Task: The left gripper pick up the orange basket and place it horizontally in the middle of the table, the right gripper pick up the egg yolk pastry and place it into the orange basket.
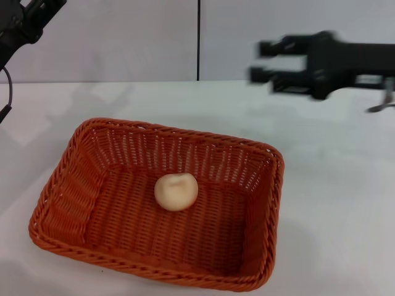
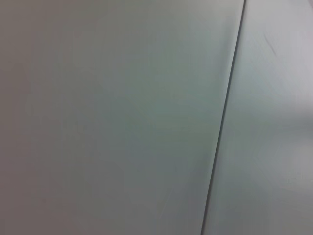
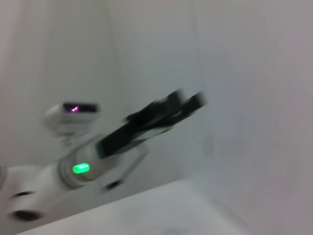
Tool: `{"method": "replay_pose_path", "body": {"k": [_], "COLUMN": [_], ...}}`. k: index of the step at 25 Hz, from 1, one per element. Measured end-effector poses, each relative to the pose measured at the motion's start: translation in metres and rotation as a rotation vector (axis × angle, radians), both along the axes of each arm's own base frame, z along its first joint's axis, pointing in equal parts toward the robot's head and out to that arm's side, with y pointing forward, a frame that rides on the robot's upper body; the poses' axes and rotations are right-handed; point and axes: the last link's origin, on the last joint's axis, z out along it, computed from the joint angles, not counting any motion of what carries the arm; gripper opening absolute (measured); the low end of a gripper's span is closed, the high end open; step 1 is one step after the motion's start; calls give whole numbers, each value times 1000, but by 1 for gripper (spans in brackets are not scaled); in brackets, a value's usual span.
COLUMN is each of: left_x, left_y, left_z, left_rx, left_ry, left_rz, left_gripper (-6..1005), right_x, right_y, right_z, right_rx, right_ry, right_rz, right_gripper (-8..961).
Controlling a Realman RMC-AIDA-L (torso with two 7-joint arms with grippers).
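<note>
Resting in the orange basket (image 1: pixel 92 185): egg yolk pastry (image 1: pixel 176 191). Right gripper (image 1: pixel 262 61) far right, fingers spread, empty; left gripper (image 1: pixel 24 21) far left, fingers unclear.

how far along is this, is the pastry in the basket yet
Looks essentially done. The orange basket lies on the table with the egg yolk pastry resting inside it. The right gripper is up above the table, jaws open and empty; the left gripper is raised at the far left. Nothing visibly remains.
</note>
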Motion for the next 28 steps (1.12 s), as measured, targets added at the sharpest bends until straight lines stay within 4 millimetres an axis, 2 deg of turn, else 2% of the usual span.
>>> {"method": "replay_pose_path", "body": {"k": [1, 2, 5, 6, 9, 10, 11, 12, 13, 14, 15, 16, 17, 19, 24, 28], "left_x": [0, 0, -1, -1, -4, -4, -4, -9, -9, -11, -13, -18, -18, -26, -41, -46], "left_y": [0, 0, 0, 0, -1, -1, -1, -3, -3, -5, -6, -9, -9, -15, -26, -30], "left_z": [0, 0, 1, 1, 2, 2, 2, 4, 4, 5, 5, 8, 8, 11, 16, 18], "left_rx": [0, 0, 4, 5, 22, 22, 22, 57, 57, 71, 84, 115, 115, 161, 236, 254], "left_ry": [0, 0, -2, -3, 3, 3, 3, 6, 6, 7, 9, 9, 9, 6, -5, -12], "left_rz": [0, 0, 3, 4, 15, 15, 15, 37, 37, 45, 52, 71, 71, 104, 168, 190], "left_gripper": [813, 813, 813, 813, 813, 813, 813, 813, 813, 813, 813, 813, 813, 813, 813, 813], "right_x": [23, 23, 66, 97, 143, 168, 168, 181, 181, 196, 196, 208, 208, 220, 227, 228], "right_y": [-6, -6, -21, -35, -63, -83, -83, -94, -94, -109, -109, -122, -122, -135, -148, -149], "right_z": [15, 15, 39, 55, 75, 85, 85, 90, 90, 95, 95, 100, 100, 103, 104, 104], "right_rx": [122, 122, 367, 550, 854, 1040, 1040, 1141, 1141, 1277, 1277, 1389, 1389, 1480, 1546, 1557], "right_ry": [45, 45, 132, 181, 254, 294, 294, 311, 311, 318, 318, 313, 313, 320, 335, 337], "right_rz": [-5, -5, -31, -77, -191, -279, -279, -332, -332, -401, -401, -464, -464, -536, -582, -588], "right_gripper": [585, 585, 585, 585, 585, 585, 585, 585, 585, 585, 585, 585, 585, 585, 586, 586]}}
